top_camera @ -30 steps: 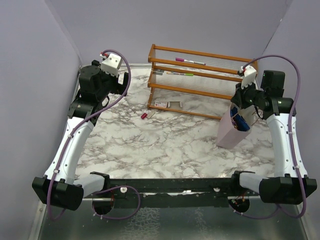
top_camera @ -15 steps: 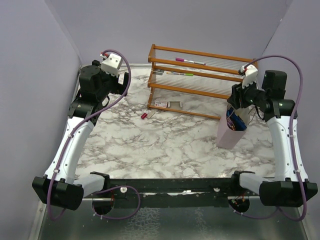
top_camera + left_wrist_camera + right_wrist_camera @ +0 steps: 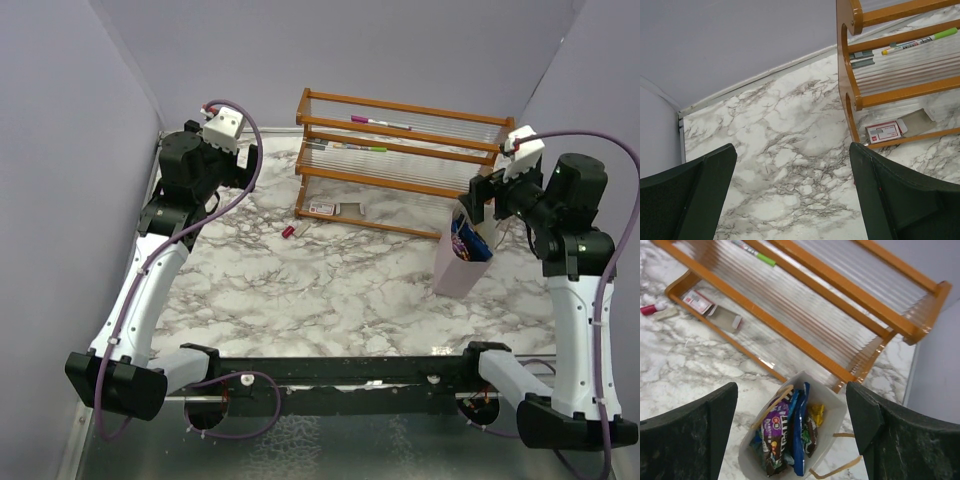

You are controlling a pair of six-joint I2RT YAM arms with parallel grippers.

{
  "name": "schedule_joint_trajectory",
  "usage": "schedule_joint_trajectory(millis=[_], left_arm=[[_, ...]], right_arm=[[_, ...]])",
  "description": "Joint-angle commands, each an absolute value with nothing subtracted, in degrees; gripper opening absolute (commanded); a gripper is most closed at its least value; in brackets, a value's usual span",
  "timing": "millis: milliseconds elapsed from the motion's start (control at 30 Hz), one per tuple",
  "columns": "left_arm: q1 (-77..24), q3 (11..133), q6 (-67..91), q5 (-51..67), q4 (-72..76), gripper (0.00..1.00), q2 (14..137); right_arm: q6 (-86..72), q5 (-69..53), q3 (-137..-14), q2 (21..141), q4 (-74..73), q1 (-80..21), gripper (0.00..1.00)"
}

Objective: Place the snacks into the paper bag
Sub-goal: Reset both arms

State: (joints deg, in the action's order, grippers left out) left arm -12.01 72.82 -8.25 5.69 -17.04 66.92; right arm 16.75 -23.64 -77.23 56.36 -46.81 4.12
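Observation:
The pale paper bag [image 3: 458, 270] stands upright on the marble table, right of centre, in front of the rack's right end. Several snacks stick out of its mouth [image 3: 468, 243]. The right wrist view looks straight down into the bag [image 3: 836, 407]: a purple packet [image 3: 775, 427], a blue one [image 3: 801, 437] and a yellow one [image 3: 816, 415] stand on end inside. My right gripper [image 3: 484, 198] [image 3: 790, 387] hangs open above the bag, holding nothing. My left gripper [image 3: 247, 160] [image 3: 792, 147] is open over bare marble at the far left.
A wooden rack with clear shelves [image 3: 400, 150] [image 3: 805, 305] [image 3: 850, 90] stands at the back, with markers [image 3: 920, 41] on it. A white card [image 3: 322, 209] [image 3: 884, 132] lies under its left end, and a tiny red piece [image 3: 288, 231] [image 3: 650, 309] sits in front. Lilac walls close in both sides.
The right gripper has opened and risen out of the bag's mouth, drawing back to the right. The blue packet still stands in the bag. The left arm has not moved.

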Motion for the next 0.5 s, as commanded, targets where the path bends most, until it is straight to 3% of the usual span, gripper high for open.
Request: schedule_joint_trajectory(millis=[0,467], left_arm=[[-11.8,72.4,-7.1,2.0,-14.8,0.99,65.8],[-11.8,72.4,-6.0,-2.3,-14.0,0.99,66.1]], right_arm=[[15.1,-14.7,-76.0,54.1,-40.3,4.0,0.91],[14.3,-8.2,-72.5,51.3,-32.4,4.0,0.97]])
